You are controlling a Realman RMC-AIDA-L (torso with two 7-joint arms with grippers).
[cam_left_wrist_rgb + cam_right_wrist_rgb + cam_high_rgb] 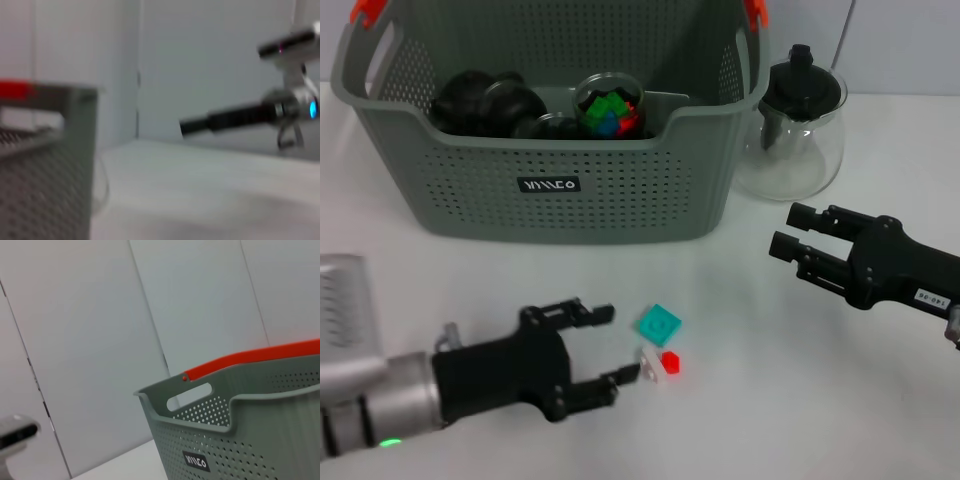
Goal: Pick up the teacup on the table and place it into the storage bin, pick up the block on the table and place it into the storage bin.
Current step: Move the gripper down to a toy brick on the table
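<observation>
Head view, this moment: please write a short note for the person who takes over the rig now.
Left gripper: open, low over the table, fingers at the small blocks, holding nothing.
Right gripper: open, empty, hovering by the glass teapot.
Storage bin: at the back, holding dark items and a teacup filled with coloured blocks.
Done: teacup appears to be in the bin.
Left: the teal block and red-white block lie on the table.

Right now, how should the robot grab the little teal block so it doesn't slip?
Probably from above, pinching two opposite straight edges of the teal block. It lies flat and thin on the table, so a sideways grab has little to hold. The open left gripper is nearest. The white and red pieces sit close, so pick the sides away from them.
</observation>
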